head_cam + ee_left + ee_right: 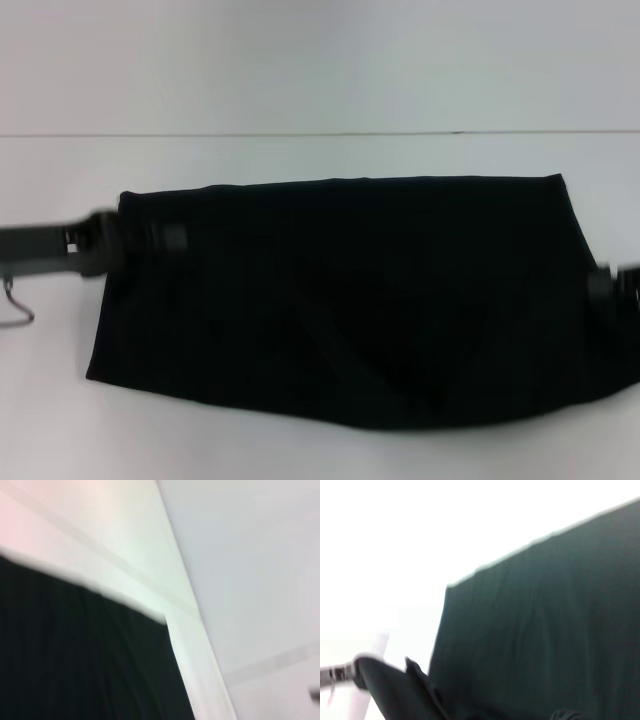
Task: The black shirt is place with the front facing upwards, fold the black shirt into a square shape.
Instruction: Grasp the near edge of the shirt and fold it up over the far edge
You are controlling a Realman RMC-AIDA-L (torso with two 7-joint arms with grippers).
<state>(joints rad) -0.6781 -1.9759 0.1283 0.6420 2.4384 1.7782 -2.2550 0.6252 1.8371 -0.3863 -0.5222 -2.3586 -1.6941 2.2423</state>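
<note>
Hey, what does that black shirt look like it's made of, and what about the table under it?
The black shirt looks like soft matte knit cloth, probably cotton: it lies limp with shallow creases and no shine. The table looks like a smooth, hard white surface, perhaps laminate, though its finish is hard to judge.

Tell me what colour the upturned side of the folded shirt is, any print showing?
Plain black; no print shows on the black shirt. Head view shows it best.

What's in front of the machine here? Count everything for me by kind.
Black shirt: 1
Grippers: 2, the left gripper at one end of the shirt, the right gripper at the other
White table: 1
Total: 4
</note>
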